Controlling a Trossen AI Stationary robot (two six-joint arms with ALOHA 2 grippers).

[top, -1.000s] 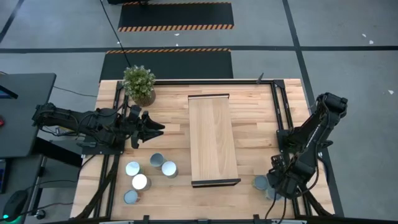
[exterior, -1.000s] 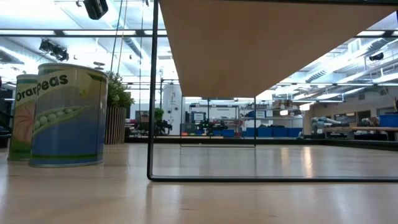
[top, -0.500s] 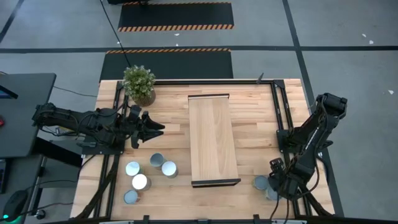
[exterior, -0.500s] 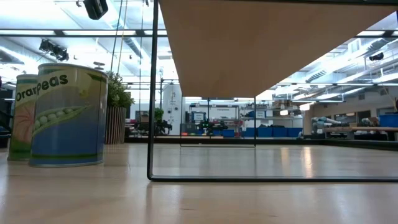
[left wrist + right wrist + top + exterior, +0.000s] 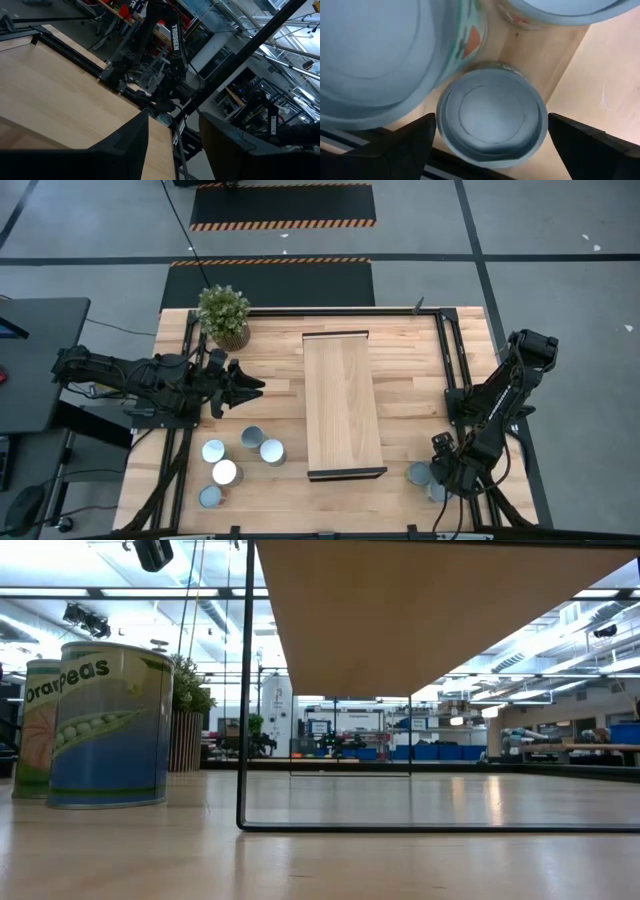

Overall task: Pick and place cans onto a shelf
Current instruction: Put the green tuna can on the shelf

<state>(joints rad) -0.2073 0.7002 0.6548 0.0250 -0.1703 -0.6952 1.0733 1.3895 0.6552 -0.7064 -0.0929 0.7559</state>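
Note:
The shelf (image 5: 343,402), a long light-wood plank on a dark frame, stands mid-table; its underside shows in the low view (image 5: 420,610). Several cans stand upright on their bases at the near left (image 5: 252,438), one with a pea label and one with an orange label in the low view (image 5: 110,725). Three more stand at the near right (image 5: 419,474). My right gripper (image 5: 440,480) is open and points down over a can's pale round top (image 5: 492,115), one finger on either side (image 5: 492,122). My left gripper (image 5: 258,384) is open and empty, left of the shelf (image 5: 172,130).
A small potted plant (image 5: 223,314) stands at the far left of the table. Dark rails (image 5: 452,350) run along both sides of the table. Two other can tops (image 5: 375,55) crowd close around the one under my right gripper.

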